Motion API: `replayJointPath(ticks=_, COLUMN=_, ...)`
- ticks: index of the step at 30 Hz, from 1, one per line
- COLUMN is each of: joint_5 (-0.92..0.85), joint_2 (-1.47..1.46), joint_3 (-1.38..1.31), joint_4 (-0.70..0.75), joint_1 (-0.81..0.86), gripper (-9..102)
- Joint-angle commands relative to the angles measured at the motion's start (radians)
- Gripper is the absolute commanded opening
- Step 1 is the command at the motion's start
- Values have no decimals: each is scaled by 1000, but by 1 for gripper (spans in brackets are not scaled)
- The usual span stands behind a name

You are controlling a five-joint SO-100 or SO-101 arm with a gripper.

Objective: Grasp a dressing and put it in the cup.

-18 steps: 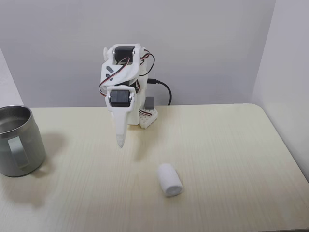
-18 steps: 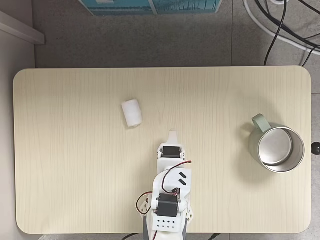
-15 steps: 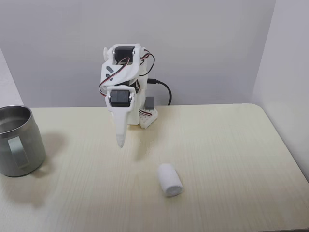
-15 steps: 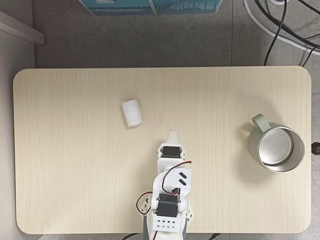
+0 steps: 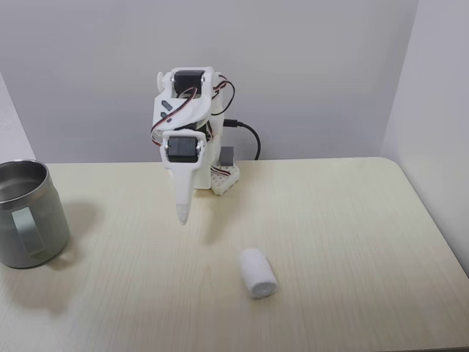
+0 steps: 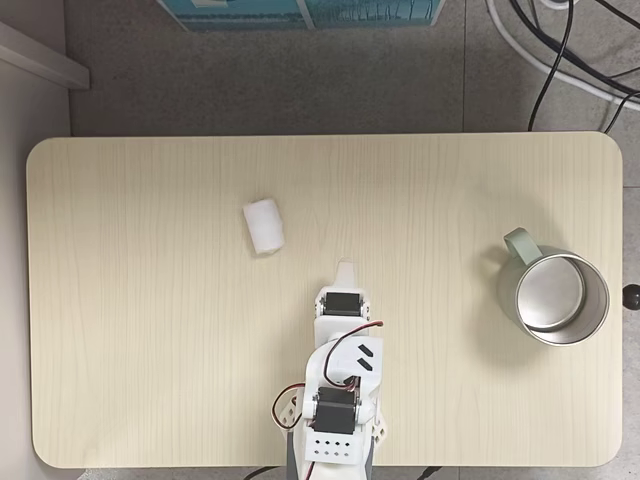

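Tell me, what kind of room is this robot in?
Probably a small workroom or home lab: a plain light wooden table against bare walls, loose cables on a grey floor, and one small white robot arm.

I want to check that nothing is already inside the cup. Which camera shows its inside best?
The fixed view from straight above: the cup shows its whole opening and bare steel floor. The fixed view from the table's front has the cup at the left edge, side-on, showing handle and only some inner wall.

One fixed cam faces the arm from the table's (image 5: pixel 352 220) front edge; another looks straight down; both share most of the tabletop.
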Motion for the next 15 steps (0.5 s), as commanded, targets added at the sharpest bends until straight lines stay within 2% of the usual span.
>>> replayJointPath(ticks=1, joint_5=-20, joint_2=0, joint_3=21, joint_4=-14, joint_1=-5, gripper=0)
replayJointPath(ticks=5, joint_5=-38, joint_2=72, joint_3=189, joint_4=28, joint_1=-6, gripper=0)
replayJointPath(ticks=11, joint_5=-137, joint_2=621, joint_3=640, joint_4=112, joint_1=-71, gripper=1)
replayJointPath(ticks=15, joint_5=-345, joint_2=838, joint_3=867, joint_4=213, joint_1=-135, gripper=14)
